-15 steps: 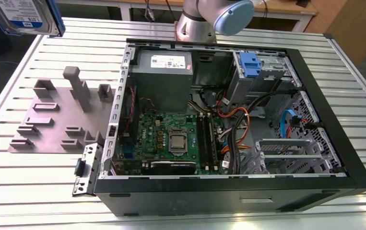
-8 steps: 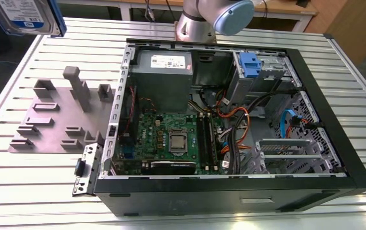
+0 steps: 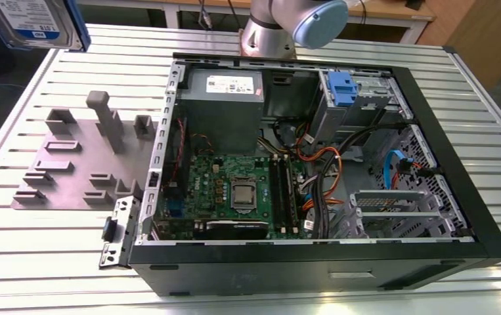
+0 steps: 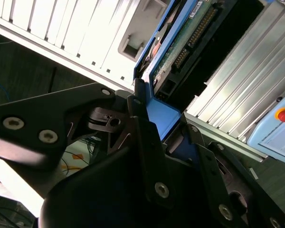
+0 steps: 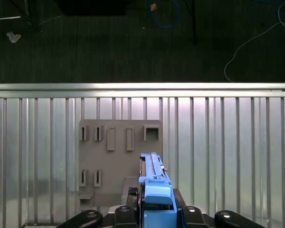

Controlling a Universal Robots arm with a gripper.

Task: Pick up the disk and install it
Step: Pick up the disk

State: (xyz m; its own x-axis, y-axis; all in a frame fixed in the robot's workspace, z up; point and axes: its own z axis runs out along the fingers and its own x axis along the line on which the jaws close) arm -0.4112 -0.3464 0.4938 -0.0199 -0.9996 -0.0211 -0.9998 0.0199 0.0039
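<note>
Blue-framed silver-grey rectangular disk is gripped edge-on in the black end effector, long axis running straight out from it.

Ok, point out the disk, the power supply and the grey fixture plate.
disk point(image 3: 27, 18), exterior view, on its label.
power supply point(image 3: 224, 118), exterior view, on its grey face.
fixture plate point(image 5: 118, 166), first wrist view, on its flat base.

The disk wears smooth blue plastic, the table ribbed metal.
</note>
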